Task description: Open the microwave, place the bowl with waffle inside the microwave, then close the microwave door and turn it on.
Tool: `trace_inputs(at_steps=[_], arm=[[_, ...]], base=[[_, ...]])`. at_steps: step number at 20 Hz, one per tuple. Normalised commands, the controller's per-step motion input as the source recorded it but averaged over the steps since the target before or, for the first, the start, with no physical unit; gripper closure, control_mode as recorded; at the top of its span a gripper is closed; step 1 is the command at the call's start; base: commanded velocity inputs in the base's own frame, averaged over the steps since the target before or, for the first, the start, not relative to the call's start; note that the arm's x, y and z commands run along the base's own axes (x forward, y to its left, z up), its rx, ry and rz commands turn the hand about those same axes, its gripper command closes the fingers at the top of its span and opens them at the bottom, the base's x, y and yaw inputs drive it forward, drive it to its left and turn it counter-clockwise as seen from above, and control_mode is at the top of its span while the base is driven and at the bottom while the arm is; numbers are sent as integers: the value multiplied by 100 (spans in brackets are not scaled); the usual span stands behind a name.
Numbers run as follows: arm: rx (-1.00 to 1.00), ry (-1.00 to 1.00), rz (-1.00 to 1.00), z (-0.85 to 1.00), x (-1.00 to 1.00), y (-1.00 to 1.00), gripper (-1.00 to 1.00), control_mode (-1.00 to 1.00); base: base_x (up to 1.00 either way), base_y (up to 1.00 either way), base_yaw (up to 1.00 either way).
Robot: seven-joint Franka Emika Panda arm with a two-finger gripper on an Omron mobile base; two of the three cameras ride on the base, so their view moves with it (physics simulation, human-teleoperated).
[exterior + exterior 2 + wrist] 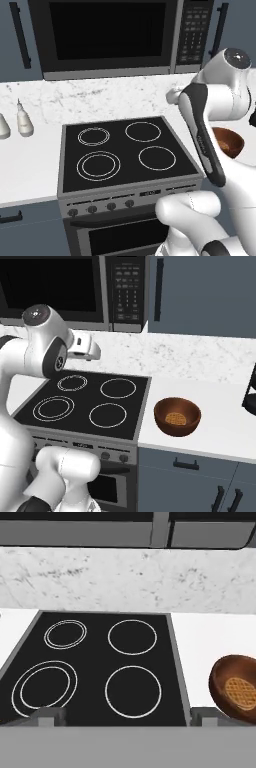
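The microwave door (107,37) is sitting closed, above and ahead of the wide-open, empty jaws. The bowl (177,416) holding the waffle (175,419) is resting on the worktop (220,421), right of the jaws. Hooking the door edge squarely is advisable before pulling.

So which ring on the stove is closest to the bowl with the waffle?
The front right ring. It sits on the stove's edge beside the counter where the bowl rests; the back right ring is further back, and the two left rings are across the stove.
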Motion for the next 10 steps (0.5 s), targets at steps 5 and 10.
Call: trace_inputs(at_steps=[5,10], arm=[[0,-15,-9,70,0,-18,-100,-100],[0,-12,-8,59,16,-6,-100,-100]], base=[[0,0,0],[0,0,0]])
